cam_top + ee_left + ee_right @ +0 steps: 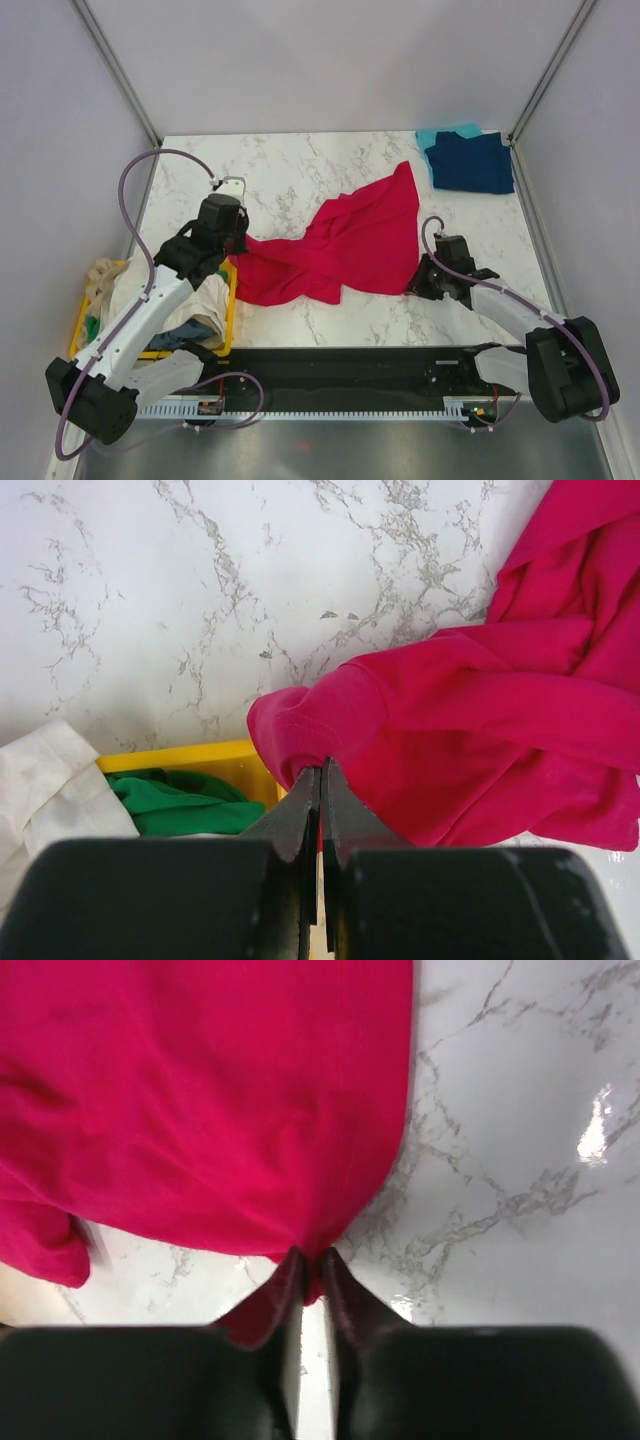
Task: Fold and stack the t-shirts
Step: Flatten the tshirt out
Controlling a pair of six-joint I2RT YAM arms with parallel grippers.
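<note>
A crimson red t-shirt lies crumpled across the middle of the marble table. My left gripper is shut on its left end, and the left wrist view shows the red fabric pinched at the tips of that gripper. My right gripper sits at the shirt's near right corner. In the right wrist view that gripper is shut on a point of the red cloth. A folded navy t-shirt rests on a teal t-shirt at the back right.
A yellow bin at the left holds cream and green tees; its rim, the green tee and the cream tee show beside my left fingers. Grey walls enclose the table.
</note>
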